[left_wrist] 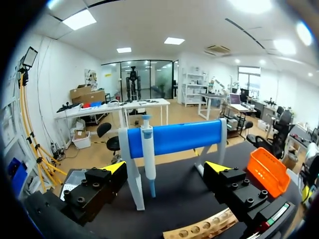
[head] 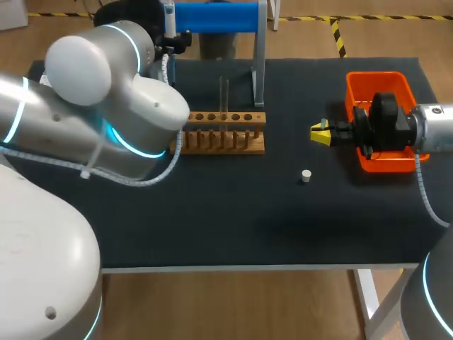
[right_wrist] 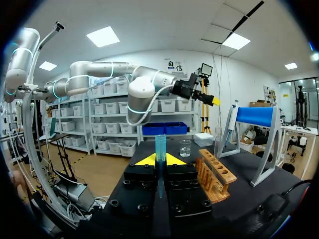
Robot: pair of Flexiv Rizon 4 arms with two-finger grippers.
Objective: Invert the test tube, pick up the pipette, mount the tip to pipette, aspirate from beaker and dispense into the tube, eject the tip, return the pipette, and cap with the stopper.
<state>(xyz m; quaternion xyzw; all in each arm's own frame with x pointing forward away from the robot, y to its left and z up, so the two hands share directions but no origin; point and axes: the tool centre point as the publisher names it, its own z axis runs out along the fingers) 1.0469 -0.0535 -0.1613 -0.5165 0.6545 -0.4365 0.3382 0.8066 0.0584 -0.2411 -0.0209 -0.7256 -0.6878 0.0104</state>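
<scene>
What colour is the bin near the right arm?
Bright orange; the bin shows best in the head view.

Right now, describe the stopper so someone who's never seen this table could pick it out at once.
Find the orange bin at the robot's right, then the wooden test tube rack further toward the middle. The stopper stands on the black table top, nearer the robot than both and touching nothing. It is the only small white cylinder there.
</scene>
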